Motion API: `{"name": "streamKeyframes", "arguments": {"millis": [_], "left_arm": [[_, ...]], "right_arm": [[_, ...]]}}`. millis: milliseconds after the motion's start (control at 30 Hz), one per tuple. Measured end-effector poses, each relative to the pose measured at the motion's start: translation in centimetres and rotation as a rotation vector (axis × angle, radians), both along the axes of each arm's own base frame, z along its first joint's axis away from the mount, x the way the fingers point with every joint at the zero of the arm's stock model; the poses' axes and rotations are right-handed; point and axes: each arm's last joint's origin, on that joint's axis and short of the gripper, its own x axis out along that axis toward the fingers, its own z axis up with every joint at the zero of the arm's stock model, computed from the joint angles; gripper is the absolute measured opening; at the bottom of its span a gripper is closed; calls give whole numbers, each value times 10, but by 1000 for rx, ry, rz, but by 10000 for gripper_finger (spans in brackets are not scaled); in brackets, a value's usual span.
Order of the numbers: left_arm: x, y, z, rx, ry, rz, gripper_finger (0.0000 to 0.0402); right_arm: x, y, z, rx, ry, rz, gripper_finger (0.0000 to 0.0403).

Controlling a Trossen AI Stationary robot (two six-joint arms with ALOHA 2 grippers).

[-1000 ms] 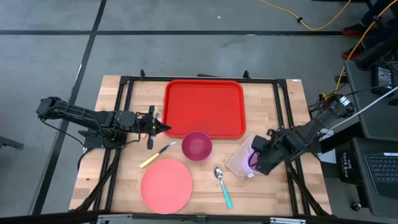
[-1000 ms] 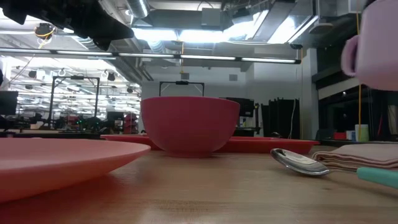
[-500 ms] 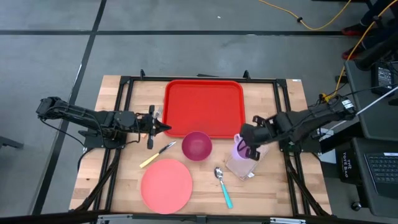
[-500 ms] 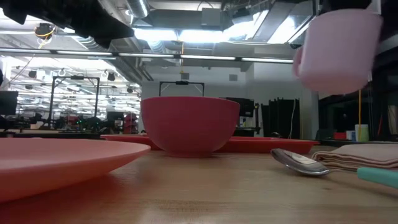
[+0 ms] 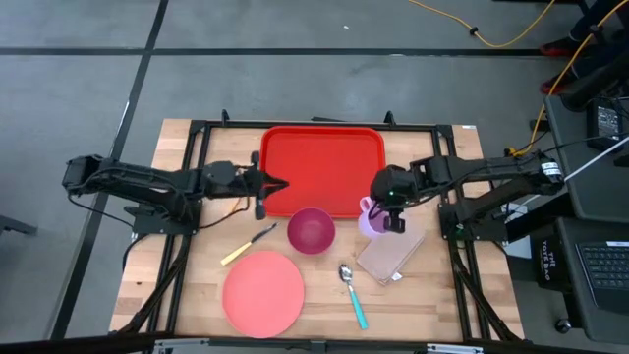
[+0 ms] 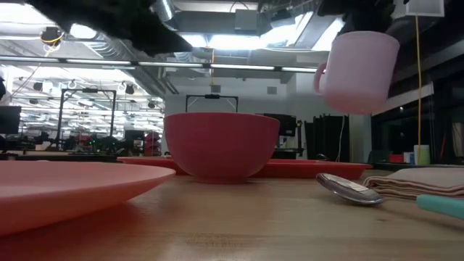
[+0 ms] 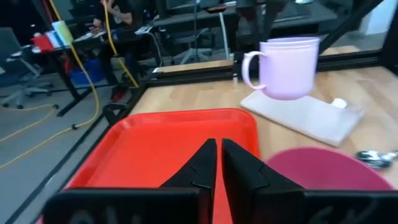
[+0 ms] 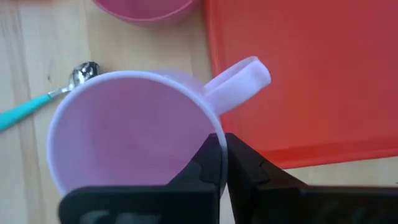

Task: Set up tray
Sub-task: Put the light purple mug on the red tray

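1. The tray [image 5: 322,169] lies flat at the table's far middle, its long axis running left-right. Likely light, stiff, slick plastic; the raised rim looks like the best place to grip it.
2. The right gripper [image 5: 391,208] is clamped on the rim of a lilac mug [image 6: 357,70], held in the air at the tray's right near corner.
3. The left gripper [image 5: 278,184] hovers over the tray's left edge, fingers nearly together and holding nothing.
4. A magenta bowl [image 5: 311,230] sits touching the tray's near rim.

Grey floor [image 5: 79,88] crossed by dark lines, yellow cable [image 5: 491,39] trailing; ceiling striplights [image 6: 217,40] glow overhead.
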Motion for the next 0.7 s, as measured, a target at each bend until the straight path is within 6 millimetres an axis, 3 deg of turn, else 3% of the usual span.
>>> {"name": "streamKeyframes", "arguments": {"millis": [167,400,700], "left_arm": [[26,6,10,0,25,-49,63],[49,9,5,8,41,-50,130],[77,10,-2,-118,28,-63,191]], "right_arm": [[1,0,0,-29,-4,75,10],[2,0,1,-72,-19,174,10],[10,-11,4,-143,-76,265,10]]}}
